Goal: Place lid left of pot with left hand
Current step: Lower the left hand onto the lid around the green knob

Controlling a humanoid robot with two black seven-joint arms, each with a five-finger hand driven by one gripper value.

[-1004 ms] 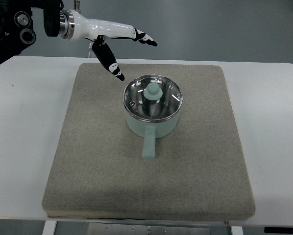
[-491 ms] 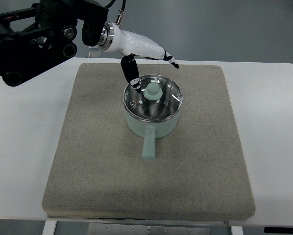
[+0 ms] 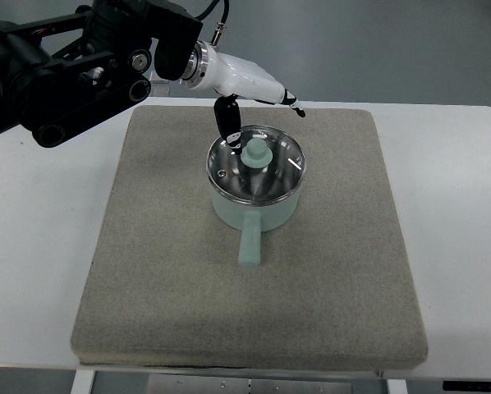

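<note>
From where I'm standing the left hand (image 3: 250, 98) hangs just behind the pot (image 3: 254, 201), fingers spread loose, holding nothing, thumb dipping toward the lid (image 3: 266, 168). Lid's sitting on the pot, mid-mat (image 3: 147, 271). Looks like glass with a metal rim, so light-ish, slick and breakable. I'd pinch the mint knob (image 3: 254, 153), not the rim.

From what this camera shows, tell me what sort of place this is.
Probably a robotics lab test bench, not a kitchen. A pale green saucepan with a glass lid sits alone on a grey-brown felt mat laid over a plain white table, with a white robot hand above it and bare grey floor beyond.
</note>
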